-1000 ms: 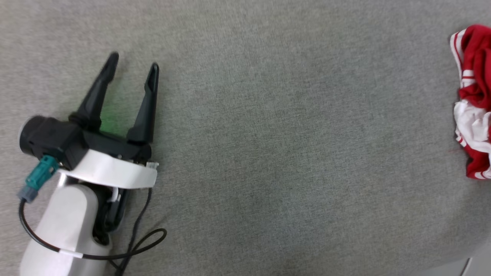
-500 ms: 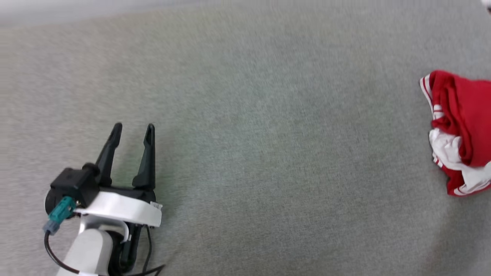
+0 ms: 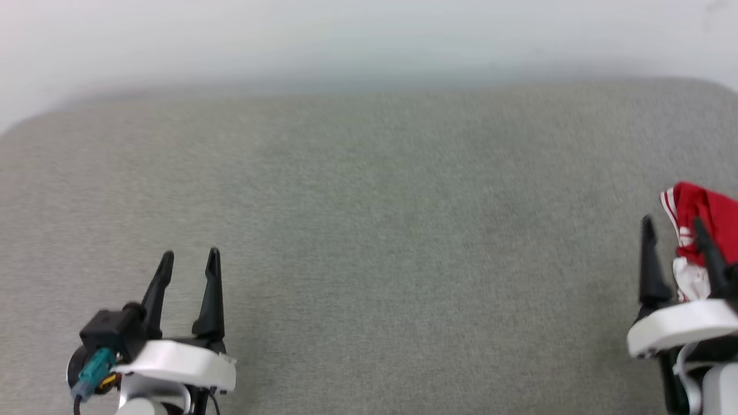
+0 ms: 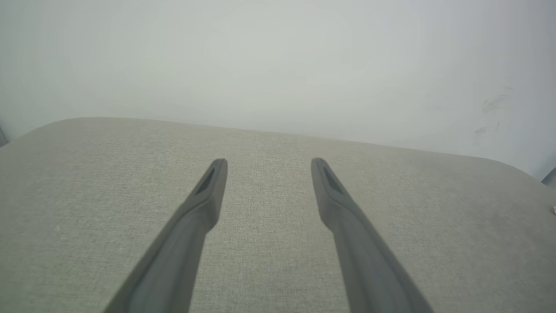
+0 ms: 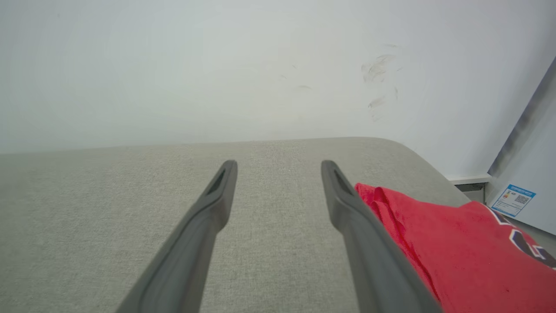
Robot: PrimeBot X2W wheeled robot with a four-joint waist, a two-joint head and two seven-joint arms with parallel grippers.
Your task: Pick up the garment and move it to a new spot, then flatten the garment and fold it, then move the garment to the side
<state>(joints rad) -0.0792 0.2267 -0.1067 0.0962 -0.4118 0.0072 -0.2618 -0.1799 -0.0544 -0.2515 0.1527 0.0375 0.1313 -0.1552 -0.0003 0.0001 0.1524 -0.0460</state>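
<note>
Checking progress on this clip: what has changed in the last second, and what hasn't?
The head camera has tilted up: the white wall now shows above the grey padded surface, and the right gripper has come into view, open, beside the garment. Nothing was grasped or released. The left gripper stays open over bare surface; the garment still lies folded at the right end.

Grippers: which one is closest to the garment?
The right gripper: the red garment lies folded just beside its outer finger, while the left gripper sits far off over bare grey surface.
</note>
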